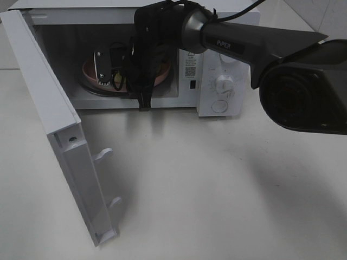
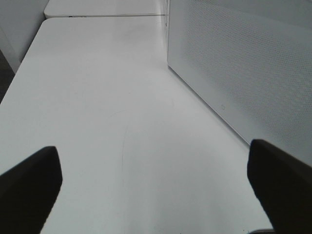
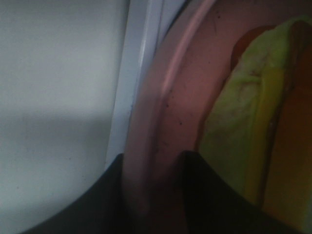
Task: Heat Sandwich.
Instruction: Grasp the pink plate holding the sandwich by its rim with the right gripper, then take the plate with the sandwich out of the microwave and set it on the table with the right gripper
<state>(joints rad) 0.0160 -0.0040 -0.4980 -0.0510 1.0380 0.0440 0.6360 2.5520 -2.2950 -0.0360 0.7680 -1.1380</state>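
Observation:
The sandwich lies on a round pink plate inside the open microwave; the right wrist view shows its pale green and yellow filling close up. My right gripper reaches into the cavity, one finger on each side of the plate's rim, open around it. In the exterior high view the right arm and gripper hide the sandwich; only parts of the plate show. My left gripper is open and holds nothing, low over the white table beside a white dotted panel.
The microwave door stands swung open toward the front left, its latch hooks pointing inward. Control knobs are on the microwave's right panel. The right arm's dark link fills the upper right of the exterior high view.

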